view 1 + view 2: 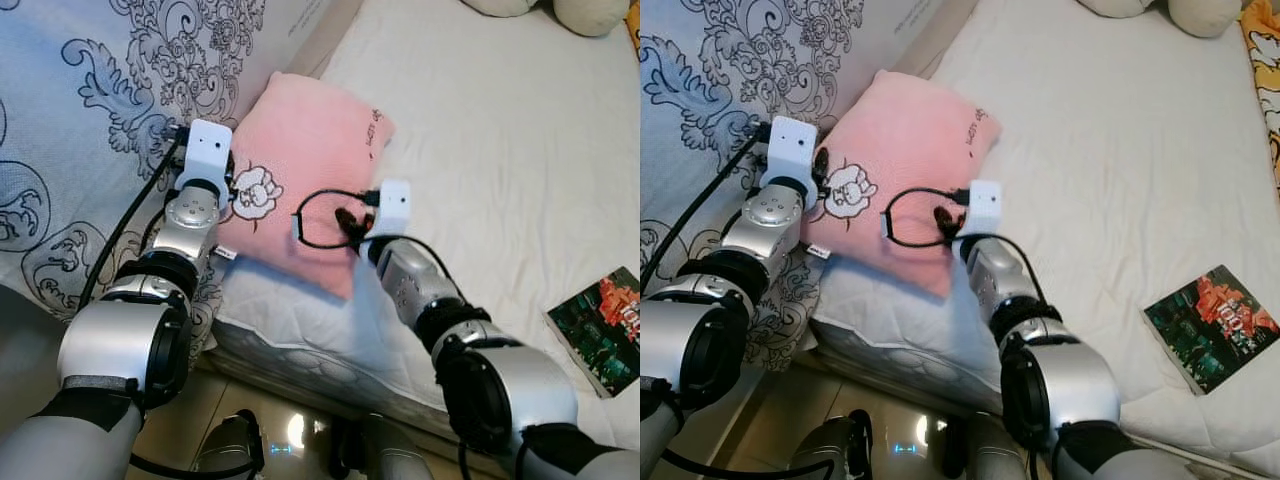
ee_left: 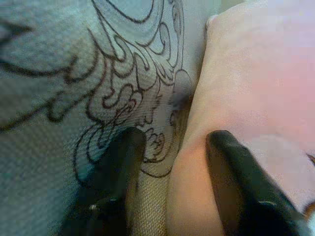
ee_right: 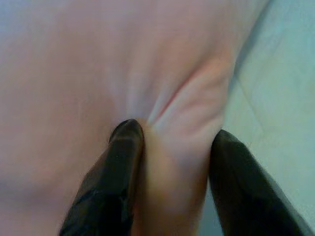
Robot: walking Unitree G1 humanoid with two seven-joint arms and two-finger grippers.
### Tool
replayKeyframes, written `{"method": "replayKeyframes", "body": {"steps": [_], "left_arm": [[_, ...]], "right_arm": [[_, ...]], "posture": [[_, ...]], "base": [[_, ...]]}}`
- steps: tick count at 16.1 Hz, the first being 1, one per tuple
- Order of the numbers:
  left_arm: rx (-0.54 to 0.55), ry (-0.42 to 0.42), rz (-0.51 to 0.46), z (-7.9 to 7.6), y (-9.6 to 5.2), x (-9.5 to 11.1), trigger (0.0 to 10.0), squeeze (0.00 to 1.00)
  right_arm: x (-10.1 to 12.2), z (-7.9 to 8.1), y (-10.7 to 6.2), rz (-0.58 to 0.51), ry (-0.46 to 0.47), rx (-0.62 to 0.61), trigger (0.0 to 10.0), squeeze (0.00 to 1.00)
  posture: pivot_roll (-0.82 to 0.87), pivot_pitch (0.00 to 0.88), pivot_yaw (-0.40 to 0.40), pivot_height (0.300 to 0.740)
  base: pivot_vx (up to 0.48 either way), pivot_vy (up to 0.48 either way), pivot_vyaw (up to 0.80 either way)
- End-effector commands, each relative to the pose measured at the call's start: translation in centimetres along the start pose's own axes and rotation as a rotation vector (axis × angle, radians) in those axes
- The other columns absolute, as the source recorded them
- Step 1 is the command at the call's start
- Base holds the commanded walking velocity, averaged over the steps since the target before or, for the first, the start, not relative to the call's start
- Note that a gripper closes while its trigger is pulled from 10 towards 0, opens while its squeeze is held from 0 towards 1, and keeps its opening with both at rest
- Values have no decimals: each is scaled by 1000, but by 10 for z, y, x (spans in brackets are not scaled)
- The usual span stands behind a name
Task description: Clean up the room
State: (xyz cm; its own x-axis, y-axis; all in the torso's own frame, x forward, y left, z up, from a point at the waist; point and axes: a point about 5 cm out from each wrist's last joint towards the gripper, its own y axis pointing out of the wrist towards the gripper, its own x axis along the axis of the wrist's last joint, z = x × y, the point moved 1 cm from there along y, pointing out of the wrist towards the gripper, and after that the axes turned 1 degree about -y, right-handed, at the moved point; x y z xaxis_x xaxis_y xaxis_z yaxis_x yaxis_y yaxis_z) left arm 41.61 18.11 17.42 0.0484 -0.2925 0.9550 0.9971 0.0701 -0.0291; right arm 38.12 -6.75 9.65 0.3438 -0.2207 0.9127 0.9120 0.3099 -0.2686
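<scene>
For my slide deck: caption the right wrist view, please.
Right pincer pinching a bunched fold at the edge of the soft pink fabric pillow, white bedsheet alongside.

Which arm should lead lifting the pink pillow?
Right, probably. The right tool already pinches a fold of the pink pillow, while the left tool only straddles its edge, one finger on the patterned blanket.
</scene>
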Motion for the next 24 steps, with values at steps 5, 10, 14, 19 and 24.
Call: {"method": "replayKeyframes", "body": {"steps": [5, 10, 14, 19, 24], "left_arm": [[-154, 40, 9, -19, -8, -18, 10000, 1000], [-267, 79, -187, -24, -12, 6, 10000, 1000], [-367, -93, -247, -34, -36, -1, 10000, 1000], [-394, -405, -182, -67, -75, -41, 10000, 0], [-441, -384, -116, -78, -83, -45, 10000, 0]], "right_arm": [[-16, -7, -11, -97, -34, -23, 10000, 1000], [-18, -7, -46, -308, -71, -56, 10000, 1000], [-19, -46, -111, -416, -226, -203, 10000, 1000], [-54, -111, -155, -229, -344, -552, 10000, 0], [-50, -98, -140, -218, -349, -463, 10000, 0]], "posture": [[37, 45, -80, 740], [63, 0, -38, 740], [72, 0, -11, 740], [58, 0, -23, 740], [41, 0, -15, 740]], "base": [[0, 0, 0], [0, 0, 0], [0, 0, 0], [154, -112, -120], [384, -284, -527]]}}
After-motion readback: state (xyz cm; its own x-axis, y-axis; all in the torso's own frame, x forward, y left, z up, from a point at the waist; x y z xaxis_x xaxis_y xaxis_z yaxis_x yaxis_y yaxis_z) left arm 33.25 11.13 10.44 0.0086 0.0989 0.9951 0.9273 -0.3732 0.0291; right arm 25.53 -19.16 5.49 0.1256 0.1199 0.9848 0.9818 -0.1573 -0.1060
